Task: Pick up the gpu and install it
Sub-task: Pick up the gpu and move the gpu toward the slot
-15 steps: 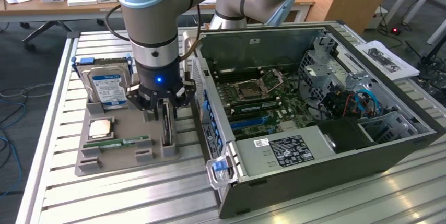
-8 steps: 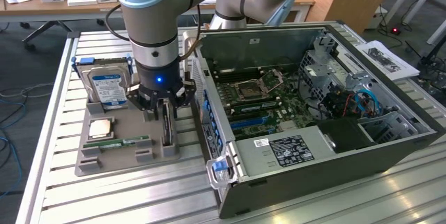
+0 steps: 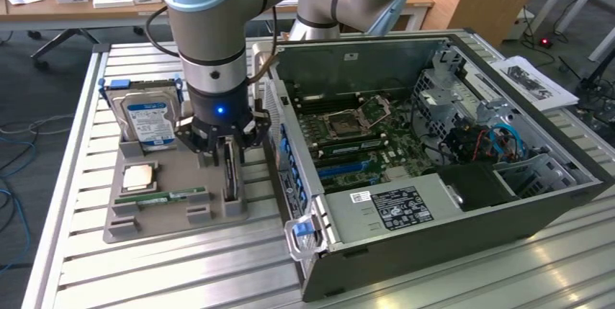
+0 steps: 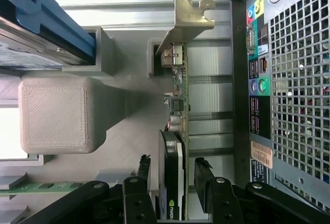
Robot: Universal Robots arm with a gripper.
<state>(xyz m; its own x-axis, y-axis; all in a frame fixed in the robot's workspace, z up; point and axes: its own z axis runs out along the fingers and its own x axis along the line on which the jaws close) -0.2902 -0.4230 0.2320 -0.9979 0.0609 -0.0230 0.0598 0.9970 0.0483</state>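
The gripper [image 3: 229, 152] is hanging low over the grey tray [image 3: 154, 226] on the slatted table [image 3: 144, 280]. The open computer case [image 3: 433, 215] is sitting just beside the tray on the exterior view's right. The gpu [image 3: 230, 173] is standing on its long edge in a slot at the tray's right side, the side nearest the case. Its metal bracket [image 4: 188, 17] is at the end away from the fingers [image 4: 203, 175]. In the wrist view those fingers are straddling the gpu, one on each face, with a thin gap showing on both sides. So the jaws are standing released, gripping nothing yet.

I'd be worrying about the squeeze. One finger is facing the bulky cooler side and the other the bare board. If they are meeting it unevenly, the gpu could be shoved sideways and jam in its slot. They are also sitting toward one end, so the bracket end could sag or swing as it is coming free. With the case wall this near, a tilted gpu could be knocking against it. The memory stick [image 3: 161, 197] and hard drive [image 3: 149, 118] are sharing the tray, and a dragged tray would be disturbing them too.
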